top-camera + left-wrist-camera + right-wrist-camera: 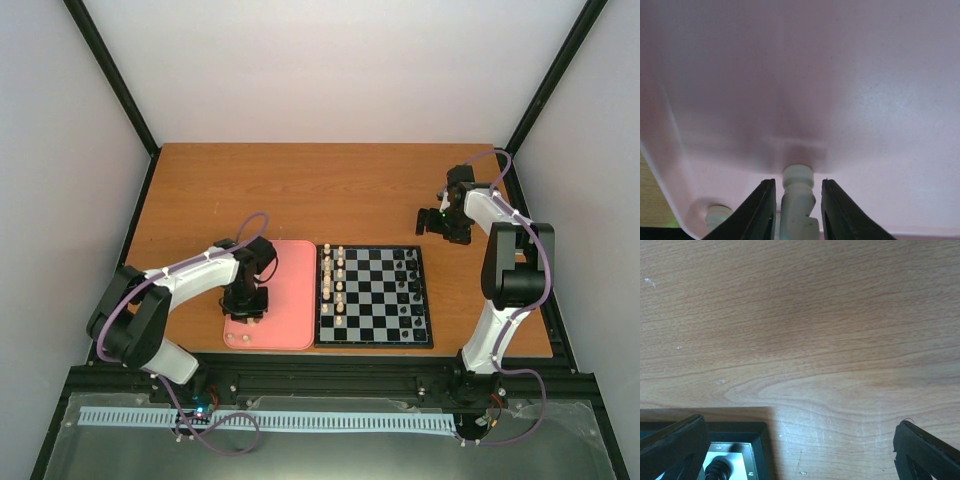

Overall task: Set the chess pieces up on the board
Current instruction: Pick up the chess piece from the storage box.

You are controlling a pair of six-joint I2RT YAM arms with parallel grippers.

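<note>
From above, the square black-and-grey chequered board (375,300) sits by the brown wooden surface's (300,190) near edge, cream-white chess pieces (335,290) along its left side. The left hand (245,310) is lowered into the flat salmon-pink tray (295,290) beside it.

Its wrist view shows the left hand (797,181) narrowed astride one upright cream piece (798,192) (slivers of gap remain), so this looks like a pickup step that next calls for pinching and lifting. The right wrist view shows the right hand (800,420) spread wide and empty.

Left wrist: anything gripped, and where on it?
Left gripper brackets a cream chess piece on the pink tray, either side of its body; whether it pinches cannot be told. Right gripper: open, empty.
</note>
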